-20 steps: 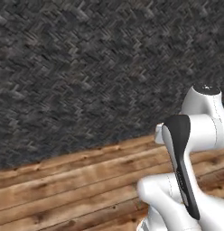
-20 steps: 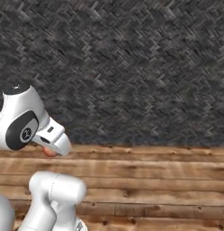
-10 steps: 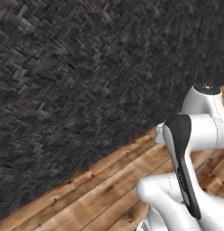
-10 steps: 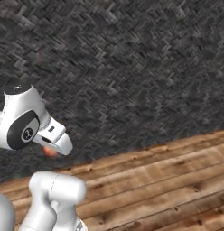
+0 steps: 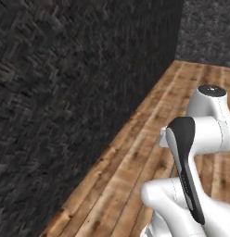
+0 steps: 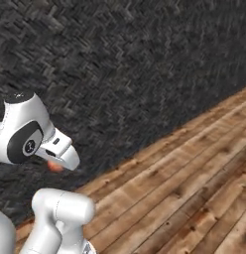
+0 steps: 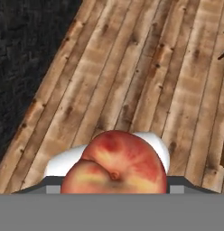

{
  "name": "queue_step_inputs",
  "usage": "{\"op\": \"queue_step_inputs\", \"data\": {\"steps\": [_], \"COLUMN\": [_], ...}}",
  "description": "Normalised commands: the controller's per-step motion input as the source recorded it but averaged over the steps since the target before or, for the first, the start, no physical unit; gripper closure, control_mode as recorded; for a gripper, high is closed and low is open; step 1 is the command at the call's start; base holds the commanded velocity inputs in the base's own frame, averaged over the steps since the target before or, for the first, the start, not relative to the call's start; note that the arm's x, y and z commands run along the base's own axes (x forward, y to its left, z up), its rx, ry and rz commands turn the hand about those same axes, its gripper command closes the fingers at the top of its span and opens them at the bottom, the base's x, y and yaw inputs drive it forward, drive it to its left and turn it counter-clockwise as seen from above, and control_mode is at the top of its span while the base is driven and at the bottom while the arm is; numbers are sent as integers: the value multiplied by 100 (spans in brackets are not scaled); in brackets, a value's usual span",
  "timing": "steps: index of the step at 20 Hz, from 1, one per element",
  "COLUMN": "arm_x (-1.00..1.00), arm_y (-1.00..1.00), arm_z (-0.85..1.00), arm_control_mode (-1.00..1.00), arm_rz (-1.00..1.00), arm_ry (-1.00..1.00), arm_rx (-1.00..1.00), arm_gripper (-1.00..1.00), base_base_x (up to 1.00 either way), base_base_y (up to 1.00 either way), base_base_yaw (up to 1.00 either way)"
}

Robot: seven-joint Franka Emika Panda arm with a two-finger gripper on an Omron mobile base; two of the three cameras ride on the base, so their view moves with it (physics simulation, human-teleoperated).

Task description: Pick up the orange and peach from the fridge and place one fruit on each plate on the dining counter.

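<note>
Dark wall (image 5: 66,92) of rough charcoal weave-textured stone, filling the left side of the left base view and running away toward a far corner at upper right. Second wall face (image 5: 207,28) beyond the corner, same texture, slightly greyer. Same dark wall (image 6: 135,64) across the top and left of the right base view. Wooden plank floor (image 6: 184,188), warm brown, knotted and streaked, meeting the wall base along a diagonal line. Same planks (image 7: 145,67) seen from above in the hand view, nail marks at the board ends, dark wall at far left. Even, flat lighting.
</note>
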Motion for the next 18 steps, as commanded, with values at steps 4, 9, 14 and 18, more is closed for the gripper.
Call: {"op": "queue_step_inputs", "data": {"steps": [4,9,14,18], "arm_x": [0,0,0,0], "arm_y": [0,0,0,0], "arm_z": [0,0,0,0], "arm_control_mode": [100,100,100,100], "arm_rz": [0,0,0,0], "arm_ry": [0,0,0,0], "arm_rx": [0,0,0,0], "arm_gripper": [100,100,100,100], "base_base_x": [78,72,80,56], "base_base_y": [10,0,0,42], "base_base_yaw": [-65,-69,-70,-65]}}
